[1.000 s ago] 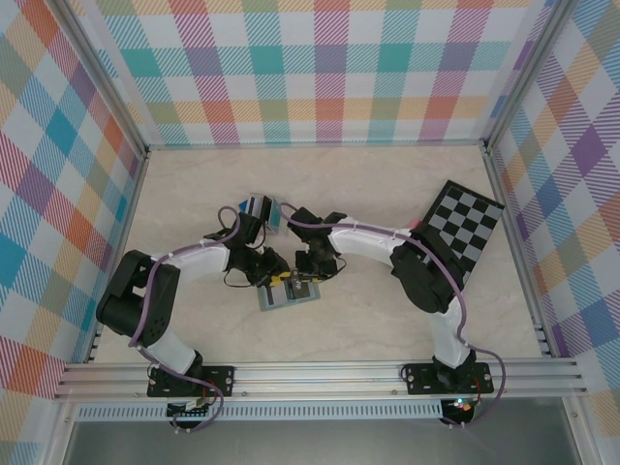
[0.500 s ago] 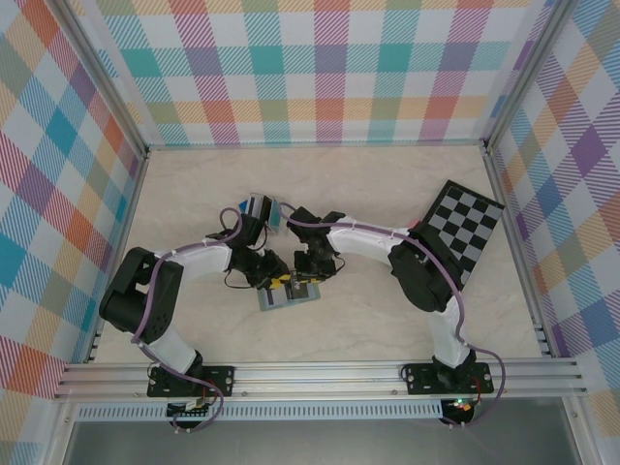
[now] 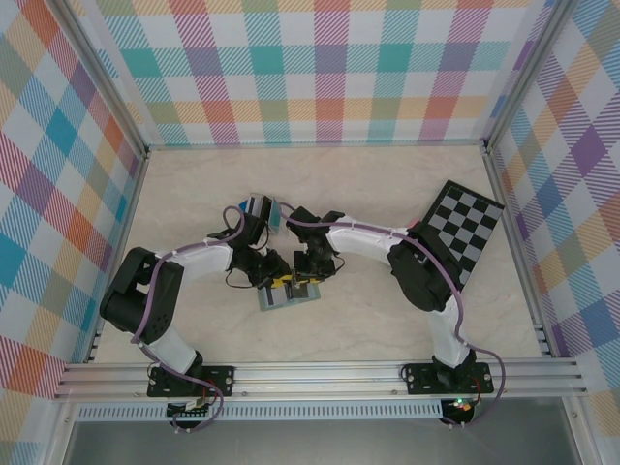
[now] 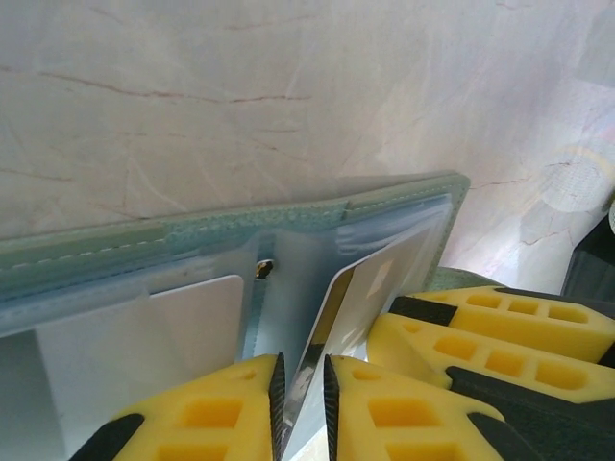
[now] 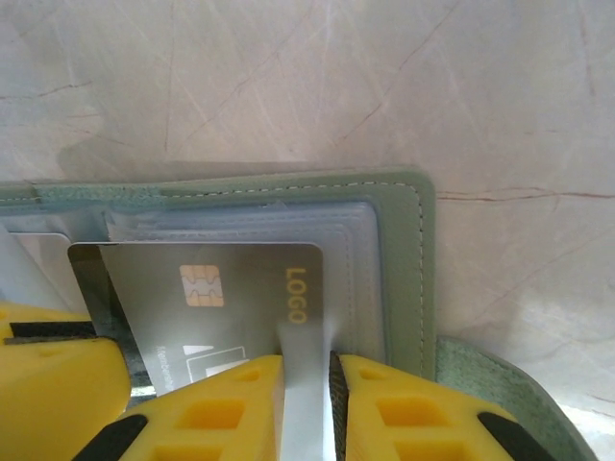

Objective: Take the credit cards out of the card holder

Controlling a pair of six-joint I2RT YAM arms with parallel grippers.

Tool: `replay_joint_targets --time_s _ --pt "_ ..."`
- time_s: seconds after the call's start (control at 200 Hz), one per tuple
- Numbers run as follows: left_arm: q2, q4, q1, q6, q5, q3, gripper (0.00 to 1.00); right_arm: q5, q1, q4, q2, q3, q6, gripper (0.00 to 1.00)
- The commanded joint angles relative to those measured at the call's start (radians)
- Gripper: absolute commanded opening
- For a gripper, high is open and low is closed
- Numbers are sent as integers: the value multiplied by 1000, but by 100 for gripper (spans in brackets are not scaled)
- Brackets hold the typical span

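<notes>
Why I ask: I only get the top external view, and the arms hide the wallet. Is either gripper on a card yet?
Observer: Not yet. In the left wrist view the left gripper is closing around the edge of a grey card that lies over the open card holder.
Operator: And the right one?
Observer: The right gripper is part open around a pale strip at that card's near edge; I cannot tell what the strip is.
Operator: Which card is it?
Observer: Its face carries a gold chip and the word LOGO.
</notes>
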Motion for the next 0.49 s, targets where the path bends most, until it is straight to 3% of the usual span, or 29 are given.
replay_joint_targets --time_s 0.0,0.49 --pt "12 56 -15 15 48 6 19 -20 4 -28 27 16 -6 22" --pt "-26 109 -16 26 77 -45 11 -32 4 -21 31 3 1 21"
